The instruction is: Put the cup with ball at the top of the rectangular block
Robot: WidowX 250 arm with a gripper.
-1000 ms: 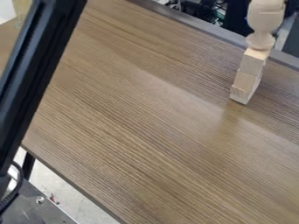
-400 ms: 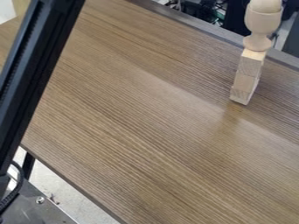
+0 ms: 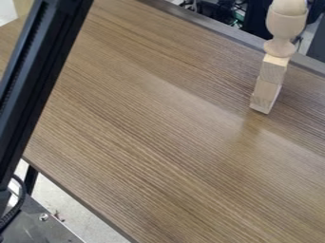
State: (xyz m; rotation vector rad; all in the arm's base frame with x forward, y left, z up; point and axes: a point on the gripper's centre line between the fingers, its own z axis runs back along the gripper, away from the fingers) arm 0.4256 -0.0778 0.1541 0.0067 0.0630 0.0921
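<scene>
A pale wooden cup (image 3: 285, 23) stands upright at the upper right, holding a wooden ball (image 3: 289, 6) whose top is cut by the view's edge. The cup's foot rests on a narrow, upright stack of light wooden blocks (image 3: 273, 71). The lower part of this stack (image 3: 266, 92) meets the table. Where one block ends and another begins is hard to tell lower down. A black arm link (image 3: 38, 66) slants along the left side, well apart from the cup and blocks.
The brown wood-grain table (image 3: 152, 123) has a dark rear edge (image 3: 209, 23) close behind the blocks. Cables (image 3: 222, 7) lie beyond it. A metal plate (image 3: 38, 223) with a screw sits at the lower left.
The cup with its ball sits slightly lower and farther left than a second ago. Blocks beneath it have shifted slightly into a straighter line. The arm link's upper part has stayed in place.
</scene>
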